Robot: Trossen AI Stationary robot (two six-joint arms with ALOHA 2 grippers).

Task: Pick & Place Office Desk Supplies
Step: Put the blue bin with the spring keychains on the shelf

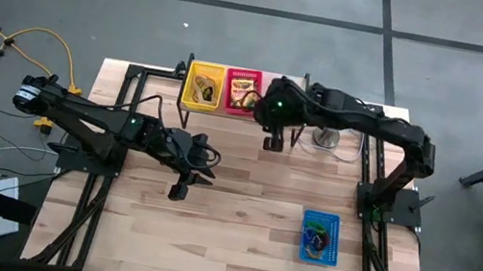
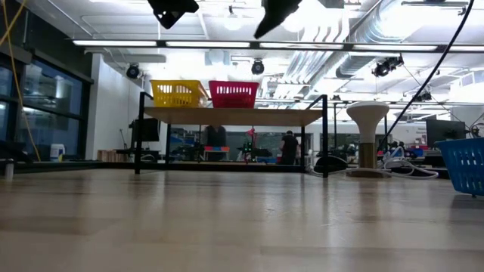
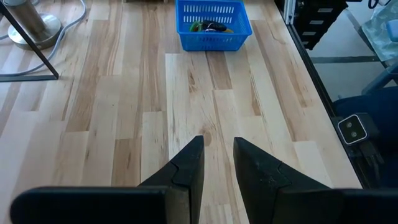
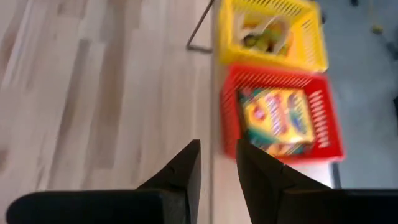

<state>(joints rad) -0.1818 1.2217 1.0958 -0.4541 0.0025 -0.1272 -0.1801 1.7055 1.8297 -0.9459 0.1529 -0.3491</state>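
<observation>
A yellow-and-green crayon box (image 4: 278, 118) lies flat in the red basket (image 1: 243, 90), which stands beside a yellow basket (image 1: 203, 84) on a raised shelf at the table's far edge. The yellow basket (image 4: 273, 31) holds small supplies. My right gripper (image 4: 217, 146) hovers open above the table just in front of the red basket (image 4: 323, 112), nothing between its fingers. My left gripper (image 3: 217, 144) hangs open and empty over the middle of the table (image 1: 183, 185). A blue basket (image 3: 213, 25) at the near right holds more small items.
A white dome on a metal base (image 1: 324, 134) with its cable stands at the far right beside the shelf's dark frame legs (image 2: 325, 136). Bare wooden boards (image 3: 124, 124) lie between the arms and toward the near edge. Dark frame rails run along both table sides.
</observation>
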